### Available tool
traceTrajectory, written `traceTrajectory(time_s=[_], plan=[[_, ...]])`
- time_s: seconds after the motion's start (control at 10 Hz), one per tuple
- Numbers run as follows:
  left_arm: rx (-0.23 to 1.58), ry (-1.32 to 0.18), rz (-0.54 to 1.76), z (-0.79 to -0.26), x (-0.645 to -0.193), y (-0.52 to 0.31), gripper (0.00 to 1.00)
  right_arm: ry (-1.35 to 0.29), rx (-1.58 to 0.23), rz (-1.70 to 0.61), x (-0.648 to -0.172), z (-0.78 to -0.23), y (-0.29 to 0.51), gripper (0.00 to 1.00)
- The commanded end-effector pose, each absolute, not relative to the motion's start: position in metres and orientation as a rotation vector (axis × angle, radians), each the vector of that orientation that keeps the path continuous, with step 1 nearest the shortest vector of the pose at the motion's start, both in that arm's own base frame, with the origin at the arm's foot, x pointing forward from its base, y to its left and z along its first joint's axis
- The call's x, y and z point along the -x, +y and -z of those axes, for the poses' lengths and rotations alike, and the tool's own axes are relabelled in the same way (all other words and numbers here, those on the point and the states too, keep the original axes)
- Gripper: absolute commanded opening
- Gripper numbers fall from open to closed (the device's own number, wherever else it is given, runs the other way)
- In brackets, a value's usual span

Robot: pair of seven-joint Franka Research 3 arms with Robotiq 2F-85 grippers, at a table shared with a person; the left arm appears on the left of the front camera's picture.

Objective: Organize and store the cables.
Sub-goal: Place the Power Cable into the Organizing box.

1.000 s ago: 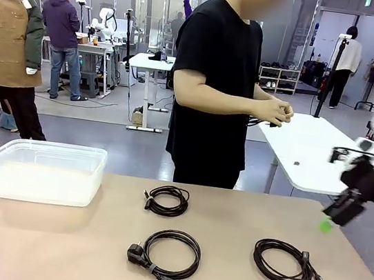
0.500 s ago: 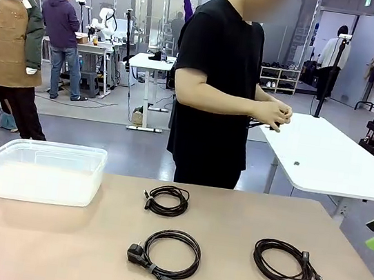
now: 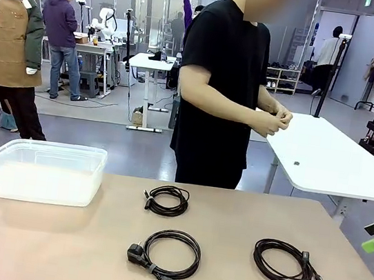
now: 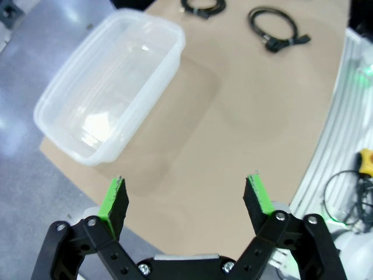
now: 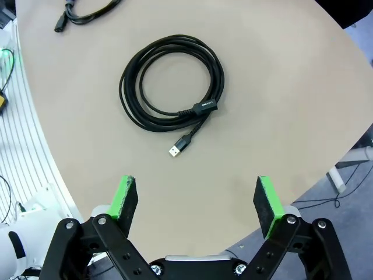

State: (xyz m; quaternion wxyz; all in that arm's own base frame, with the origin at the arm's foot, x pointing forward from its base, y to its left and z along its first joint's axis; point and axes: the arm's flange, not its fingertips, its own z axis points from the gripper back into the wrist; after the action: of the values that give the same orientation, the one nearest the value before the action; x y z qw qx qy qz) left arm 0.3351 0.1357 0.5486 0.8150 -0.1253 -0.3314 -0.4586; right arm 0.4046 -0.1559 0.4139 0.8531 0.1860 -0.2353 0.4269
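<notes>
3 coiled cables (image 3: 135, 252); L pincer (image 4: 185, 189), R pincer (image 5: 195, 188) spread

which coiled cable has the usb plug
The coil on the robot's right, with a silver USB tip. The near middle coil has chunky power plugs; the far coil is smallest.

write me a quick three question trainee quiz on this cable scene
1. How many coiled cables lie on the table?
2. True or false: the clear bin already holds a cable.
3. The left gripper and right gripper are: A both open and empty, B both shut, C each holding a cable.
Key: 1 three; 2 false, the bin is empty; 3 A.
</notes>
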Motion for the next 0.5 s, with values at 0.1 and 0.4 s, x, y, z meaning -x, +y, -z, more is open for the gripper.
traceTrajectory(time_s=[0.1,0.4], plan=[[0.296,-0.649,1.076,-0.576,-0.343,0.052,1.0,-0.482,-0.387,-0.919,-0.404,-0.418,-0.159,1.0],[0.322,-0.511,1.139,-0.575,-0.353,-0.059,1.0,-0.482,-0.387,-0.919,-0.404,-0.418,-0.159,1.0]])
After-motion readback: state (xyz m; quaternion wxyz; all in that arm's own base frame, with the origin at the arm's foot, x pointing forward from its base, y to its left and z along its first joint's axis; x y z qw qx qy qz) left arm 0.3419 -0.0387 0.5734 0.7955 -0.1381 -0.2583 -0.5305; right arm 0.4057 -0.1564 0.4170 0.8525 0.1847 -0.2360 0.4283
